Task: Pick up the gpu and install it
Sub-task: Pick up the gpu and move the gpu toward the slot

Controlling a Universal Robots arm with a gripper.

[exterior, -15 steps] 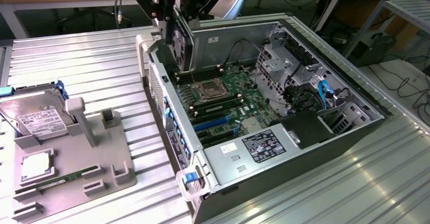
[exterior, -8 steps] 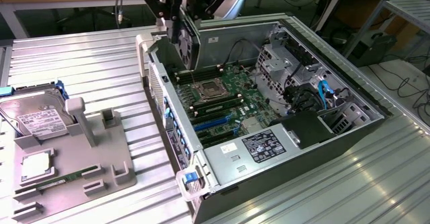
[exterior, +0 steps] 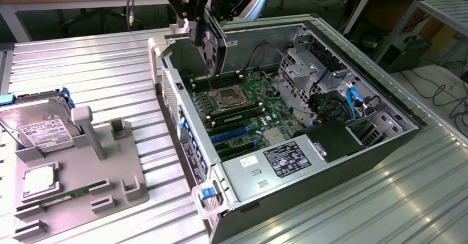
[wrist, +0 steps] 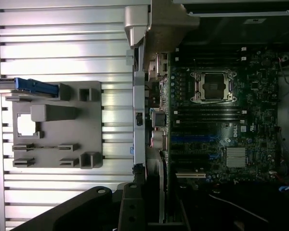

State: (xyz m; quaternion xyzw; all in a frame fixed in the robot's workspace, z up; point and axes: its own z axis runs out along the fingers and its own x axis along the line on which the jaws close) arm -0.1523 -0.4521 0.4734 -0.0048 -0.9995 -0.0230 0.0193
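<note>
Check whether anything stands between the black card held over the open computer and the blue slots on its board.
Nothing visible does. The gripper holds the card in the air above the open case; the blue slots lie bare on the board, and the cables sit to the exterior view's right.

Robotics lab.
Pincer (exterior: 205, 33) over an open computer case (exterior: 321, 194) on a ribbed metal counter (exterior: 95, 74); loose cables (exterior: 441, 88) far right.
</note>
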